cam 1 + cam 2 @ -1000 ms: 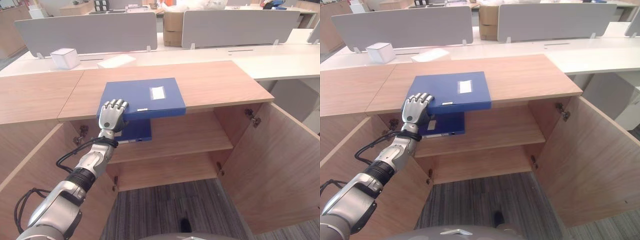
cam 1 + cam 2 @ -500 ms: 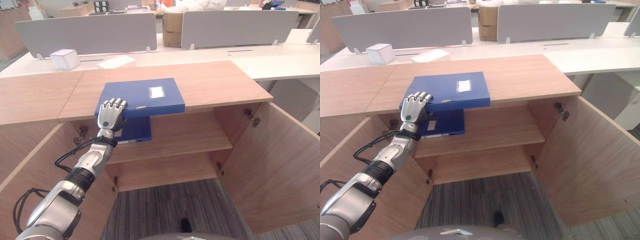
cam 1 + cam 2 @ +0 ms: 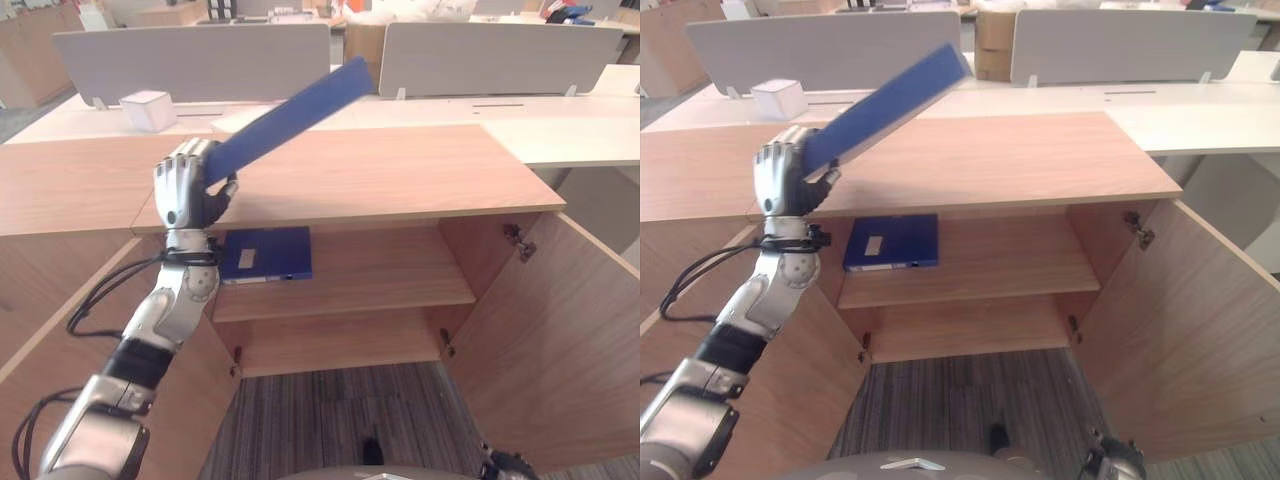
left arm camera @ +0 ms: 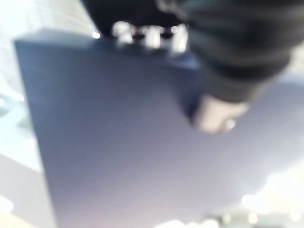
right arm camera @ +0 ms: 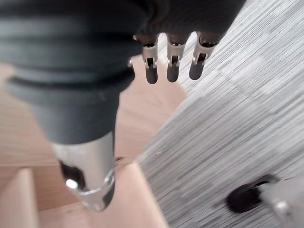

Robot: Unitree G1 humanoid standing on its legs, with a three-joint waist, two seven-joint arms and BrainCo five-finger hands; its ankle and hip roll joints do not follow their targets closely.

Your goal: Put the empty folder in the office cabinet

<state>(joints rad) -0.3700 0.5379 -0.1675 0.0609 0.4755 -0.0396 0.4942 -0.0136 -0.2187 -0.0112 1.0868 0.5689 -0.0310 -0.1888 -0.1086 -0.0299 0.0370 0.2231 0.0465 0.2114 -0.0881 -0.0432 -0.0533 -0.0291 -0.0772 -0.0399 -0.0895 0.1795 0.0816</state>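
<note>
The left hand (image 3: 187, 190) is gripping the blue folder (image 3: 285, 118) tilted above the cabinet (image 3: 400, 180) top, the right hand (image 5: 173, 57) is moving open and empty, and shelving is remaining.

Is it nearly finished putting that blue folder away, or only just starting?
About midway. Done: the cabinet doors stand open, and the blue folder is off the cabinet top. In hand: the left hand grips its lower end, holding it tilted in the air. Left: setting it on a shelf, perhaps beside the second folder lying there. The right hand moves open over the carpet.
</note>
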